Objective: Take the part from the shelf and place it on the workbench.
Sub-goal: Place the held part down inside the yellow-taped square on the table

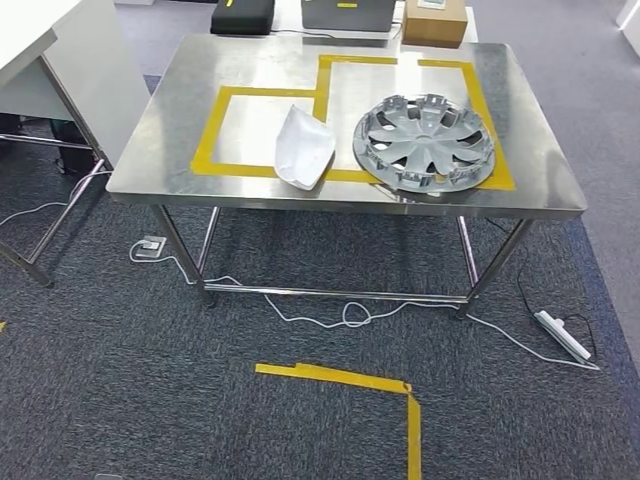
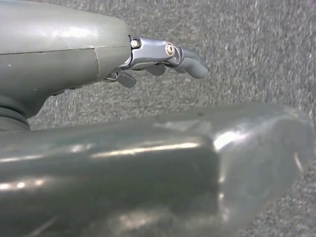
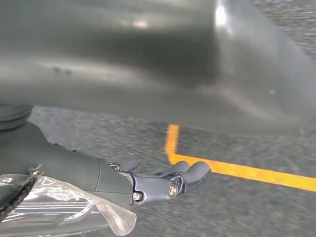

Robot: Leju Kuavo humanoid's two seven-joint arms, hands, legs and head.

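Note:
A white curved part [image 1: 303, 148] lies on the steel workbench [image 1: 173, 120], across the front edge of a yellow tape outline [image 1: 226, 96]. To its right a silver wheel cover [image 1: 424, 142] rests flat inside the taped area. My left hand [image 2: 164, 57] hangs over grey carpet in the left wrist view, its fingers stretched out and holding nothing. My right hand [image 3: 164, 182] also hangs low over the carpet with fingers extended and nothing in them, near a yellow floor tape corner [image 3: 175, 148].
A white table [image 1: 45, 50] stands at the left. A black case [image 1: 241, 15] and a cardboard box [image 1: 434, 20] sit behind the workbench. White cables, a floor socket [image 1: 151, 243] and a power strip [image 1: 562, 335] lie on the carpet. Yellow floor tape [image 1: 340, 378] marks the near floor.

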